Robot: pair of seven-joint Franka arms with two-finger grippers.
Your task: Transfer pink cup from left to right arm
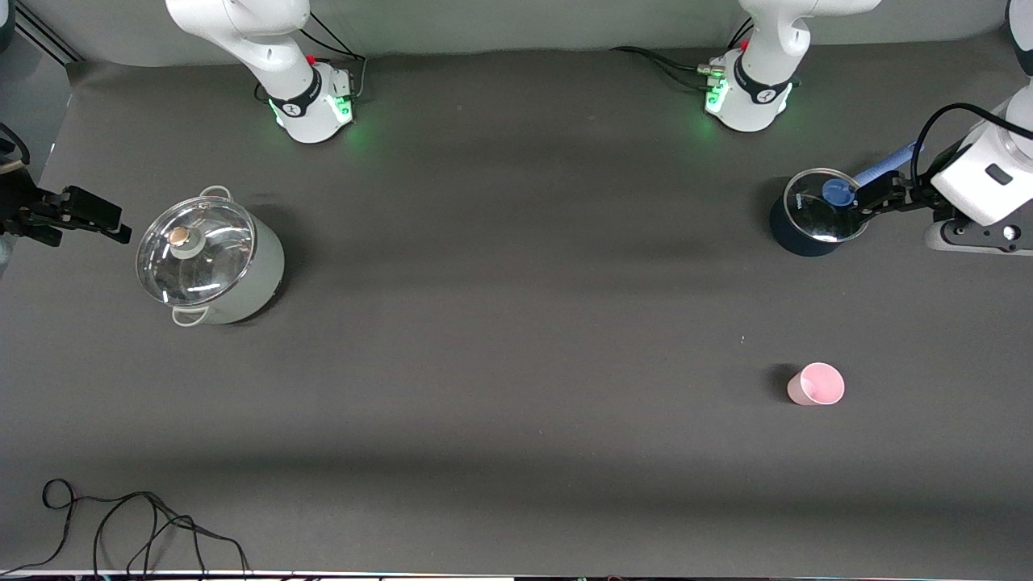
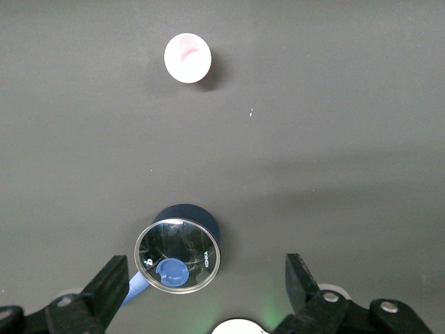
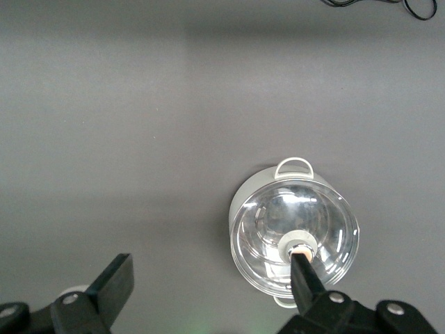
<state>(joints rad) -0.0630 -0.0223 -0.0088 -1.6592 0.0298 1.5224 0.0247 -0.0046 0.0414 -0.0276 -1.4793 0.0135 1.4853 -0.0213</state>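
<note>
The pink cup (image 1: 817, 384) stands upright on the table toward the left arm's end, nearer to the front camera than the dark blue saucepan. It also shows in the left wrist view (image 2: 188, 58), well apart from the fingers. My left gripper (image 1: 880, 198) (image 2: 205, 282) is open and empty, up in the air over the saucepan's edge. My right gripper (image 1: 105, 222) (image 3: 208, 282) is open and empty, up in the air beside the white pot at the right arm's end.
The dark blue saucepan (image 1: 815, 214) (image 2: 182, 250) with a glass lid and blue handle stands near the left arm. The white pot (image 1: 206, 258) (image 3: 292, 236) with a glass lid stands near the right arm. Black cables (image 1: 137, 524) lie at the table's front edge.
</note>
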